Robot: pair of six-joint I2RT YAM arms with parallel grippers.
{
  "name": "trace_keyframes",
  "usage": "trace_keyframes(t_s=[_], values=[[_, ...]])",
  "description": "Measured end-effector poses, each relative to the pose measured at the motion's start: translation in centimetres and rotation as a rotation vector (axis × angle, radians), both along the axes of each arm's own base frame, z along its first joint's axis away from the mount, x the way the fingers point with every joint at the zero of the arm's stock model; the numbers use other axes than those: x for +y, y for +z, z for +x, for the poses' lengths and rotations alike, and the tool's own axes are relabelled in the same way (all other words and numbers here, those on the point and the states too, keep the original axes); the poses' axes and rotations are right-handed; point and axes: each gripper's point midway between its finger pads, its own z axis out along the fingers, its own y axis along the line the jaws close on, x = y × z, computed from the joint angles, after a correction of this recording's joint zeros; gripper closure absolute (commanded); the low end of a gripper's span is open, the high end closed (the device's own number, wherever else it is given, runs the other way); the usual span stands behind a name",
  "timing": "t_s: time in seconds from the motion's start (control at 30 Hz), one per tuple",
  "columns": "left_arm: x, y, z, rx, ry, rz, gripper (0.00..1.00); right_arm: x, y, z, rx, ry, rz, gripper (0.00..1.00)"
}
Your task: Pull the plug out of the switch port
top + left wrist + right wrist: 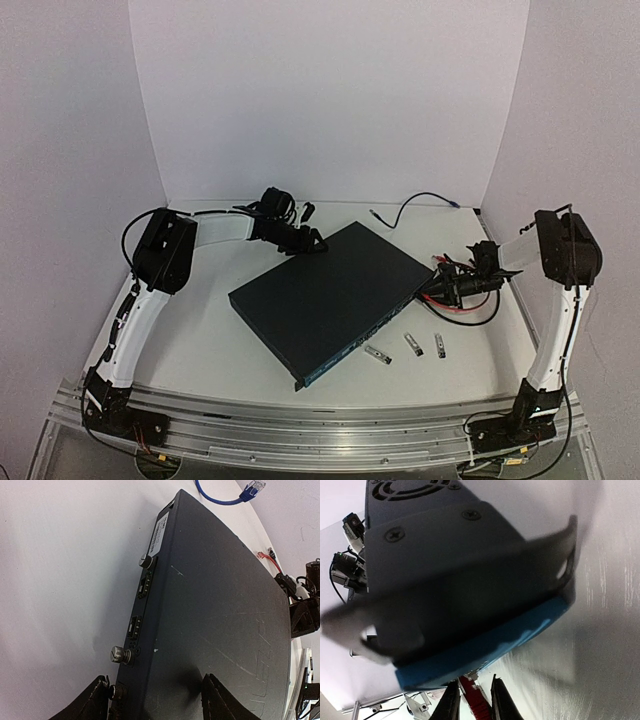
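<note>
The switch [325, 295] is a flat dark blue-black box lying at an angle mid-table, its blue socket face [485, 647] toward the front right. A red plug [476, 700] on a red cable [470, 312] sits in a port at the right end of that face. My right gripper [475, 702] is closing on the plug, right at the port, and it also shows in the top view [445, 290]. My left gripper [152, 702] is part shut and straddles the switch's back-left edge [300, 242]. One finger [87, 702] is beside the rear face with its thumbscrews, the other [220, 700] over the top.
A loose blue cable [425, 200] with a clear plug [252, 487] lies at the back. Three small metal modules [410, 343] lie in front of the switch. White walls close in the back and sides.
</note>
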Motion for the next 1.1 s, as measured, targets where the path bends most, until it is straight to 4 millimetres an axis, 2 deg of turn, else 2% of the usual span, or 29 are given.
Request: trace_keyframes(t_s=[0.13, 0.27, 0.63, 1.1], values=[[0.00, 0.00, 0.00, 0.001, 0.000, 0.000, 0.38, 0.06, 0.23, 0.08, -0.001, -0.001, 0.013, 0.91], [0.02, 0.00, 0.02, 0.001, 0.001, 0.000, 0.38, 0.08, 0.36, 0.22, 0.000, -0.005, 0.021, 1.00], [0.17, -0.04, 0.15, 0.000, 0.007, 0.003, 0.38, 0.10, 0.15, 0.41, 0.020, -0.016, 0.066, 1.00], [0.03, -0.08, 0.43, 0.014, 0.019, 0.002, 0.38, -0.12, 0.07, 0.17, -0.149, 0.010, 0.078, 1.00]])
